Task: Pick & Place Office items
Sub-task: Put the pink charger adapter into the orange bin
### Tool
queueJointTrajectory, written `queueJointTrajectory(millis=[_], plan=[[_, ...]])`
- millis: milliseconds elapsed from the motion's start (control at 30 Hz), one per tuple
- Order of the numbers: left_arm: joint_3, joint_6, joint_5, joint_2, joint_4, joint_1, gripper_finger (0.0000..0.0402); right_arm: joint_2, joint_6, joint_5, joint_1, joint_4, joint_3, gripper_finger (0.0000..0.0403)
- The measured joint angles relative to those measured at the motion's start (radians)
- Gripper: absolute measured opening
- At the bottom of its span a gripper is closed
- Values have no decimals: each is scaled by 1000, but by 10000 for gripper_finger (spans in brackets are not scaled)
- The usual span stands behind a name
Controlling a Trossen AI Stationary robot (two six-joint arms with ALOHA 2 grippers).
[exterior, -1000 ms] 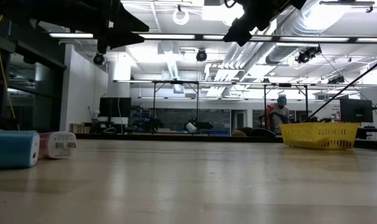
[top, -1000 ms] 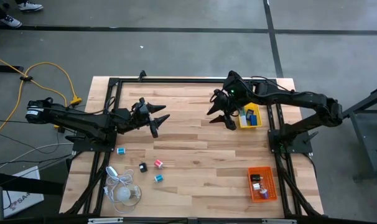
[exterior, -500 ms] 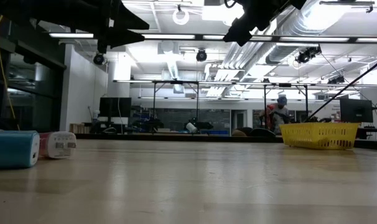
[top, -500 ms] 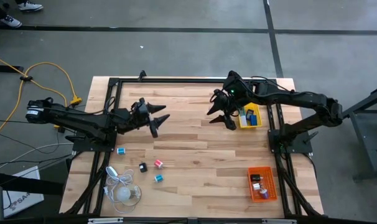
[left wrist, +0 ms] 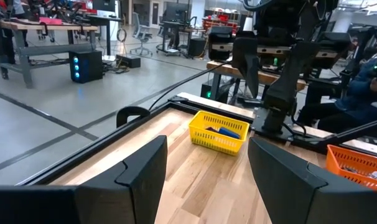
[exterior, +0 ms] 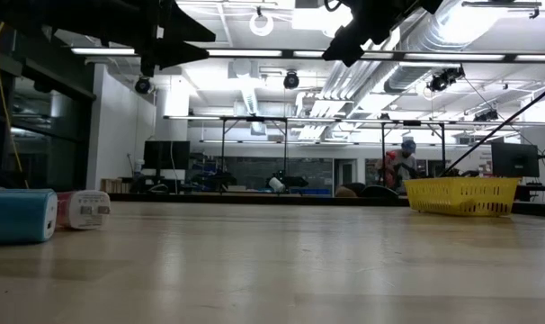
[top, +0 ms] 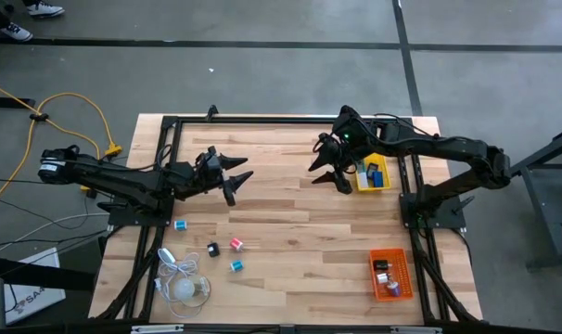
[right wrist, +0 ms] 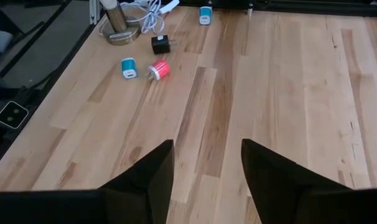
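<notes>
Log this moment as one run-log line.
left pincer: open, empty, raised mid-table | right pincer: open, empty, beside yellow tray | loose on table: pink-red piece, black piece

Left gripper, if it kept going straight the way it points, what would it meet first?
Probably the right gripper: it lies ahead of the open jaws of the left gripper, across bare table. Depth is unclear.

two dark jointed arms, tapered black fingers [right wrist: 145,180], green light

table [top: 290,213]: pale wood planks, smooth, faint sheen
yellow tray [top: 372,185]: plastic mesh, right of centre
orange tray [top: 393,287]: plastic mesh, lower right
grippers' fingers [right wrist: 145,177]: matt black plastic
</notes>
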Motion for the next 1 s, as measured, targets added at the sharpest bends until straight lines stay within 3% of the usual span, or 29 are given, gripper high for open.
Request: queueJointTrajectory(millis=[800,900,1000], plan=[[0,106,29,0,-34,-25,218,0,0,0,0,1,0,174],[2,148,-56,0,-34,-64,218,0,0,0,0,1,0,174],[8,198,-231,0,-47,-127,218,0,0,0,0,1,0,174]])
